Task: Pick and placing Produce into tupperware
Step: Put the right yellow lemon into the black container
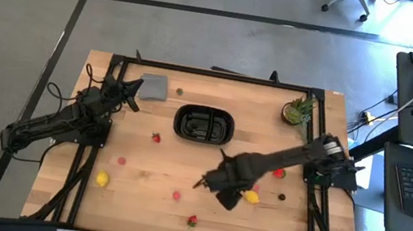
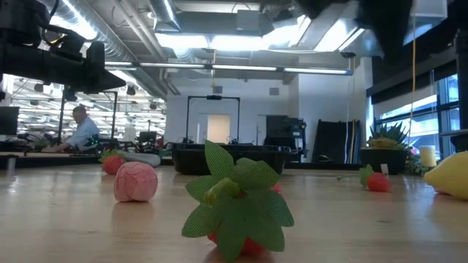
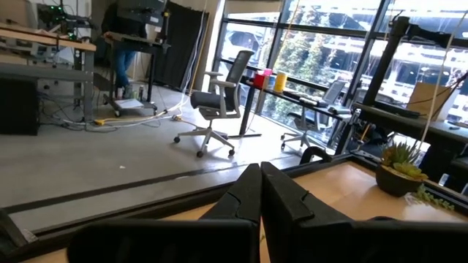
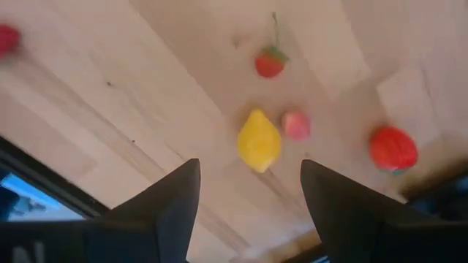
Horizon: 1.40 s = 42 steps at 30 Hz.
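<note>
Black tupperware [image 1: 204, 124] sits at table centre, no produce visible inside. Right gripper [image 1: 213, 184], jaws apart and empty, hangs at its 5 o'clock; should centre over one fruit, probably the lemon [image 4: 259, 140], descend straight. Left gripper [image 1: 132, 95] shut, parked at 9 o'clock.

Both arms are dark, near-black, built of jointed tubular links on black base frames. Left arm [image 1: 57, 124]: loose black cable loops run beside its links. Right arm [image 1: 290, 157]: bulkier dark housing at the wrist. Left gripper [image 3: 259, 191]: two matte black fingers [image 3: 241, 197], wedge-shaped, tapering to narrow tips. Right gripper [image 4: 248, 190]: two black fingers [image 4: 172, 197], flat-faced, pointed tips.
</note>
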Each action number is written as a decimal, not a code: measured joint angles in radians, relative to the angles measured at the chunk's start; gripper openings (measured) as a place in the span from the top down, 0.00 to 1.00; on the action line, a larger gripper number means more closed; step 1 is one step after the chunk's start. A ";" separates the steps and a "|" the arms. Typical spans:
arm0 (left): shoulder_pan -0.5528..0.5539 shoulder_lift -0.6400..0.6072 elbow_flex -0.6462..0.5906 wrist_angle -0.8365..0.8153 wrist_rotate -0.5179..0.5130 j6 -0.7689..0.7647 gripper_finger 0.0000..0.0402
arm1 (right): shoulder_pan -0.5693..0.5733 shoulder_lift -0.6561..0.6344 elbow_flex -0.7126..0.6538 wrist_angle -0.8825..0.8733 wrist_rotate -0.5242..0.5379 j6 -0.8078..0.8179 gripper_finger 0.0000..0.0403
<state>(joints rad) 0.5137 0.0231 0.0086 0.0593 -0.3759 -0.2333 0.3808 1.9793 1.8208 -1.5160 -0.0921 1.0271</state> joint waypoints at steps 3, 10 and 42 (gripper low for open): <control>0.000 0.000 0.000 0.000 0.000 0.000 1.00 | 0.039 -0.063 -0.109 0.077 -0.009 0.082 0.41; 0.000 0.000 0.000 0.000 0.000 0.000 1.00 | 0.115 -0.183 -0.363 0.228 -0.043 0.287 0.41; 0.000 0.000 0.000 0.000 0.000 -0.001 1.00 | 0.150 -0.193 -0.585 0.434 -0.029 0.304 0.36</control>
<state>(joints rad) 0.5138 0.0231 0.0086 0.0597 -0.3759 -0.2340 0.5308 1.7859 1.2358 -1.0817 -0.1215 1.3312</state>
